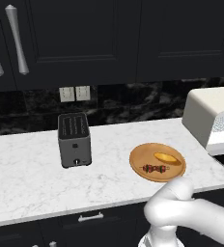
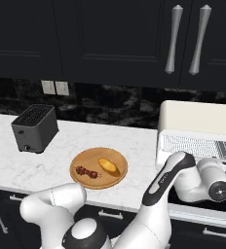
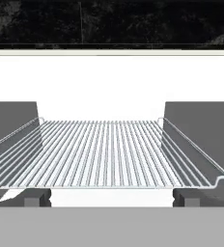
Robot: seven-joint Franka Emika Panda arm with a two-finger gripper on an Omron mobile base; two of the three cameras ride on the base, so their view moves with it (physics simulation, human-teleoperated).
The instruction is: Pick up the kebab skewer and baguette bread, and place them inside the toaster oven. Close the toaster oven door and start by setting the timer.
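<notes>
my fingers (image 3: 112,197) are spread wide and hold nothing, pointing straight into the open toaster oven (image 2: 202,124) at its bare wire rack (image 3: 104,154). the kebab skewer (image 2: 86,171) and the baguette bread (image 2: 108,165) lie side by side, just apart, on the round wooden plate (image 2: 117,181) on the marble surface (image 2: 61,146), left of the oven. a dark slot toaster (image 1: 74,140) stands further left.
</notes>
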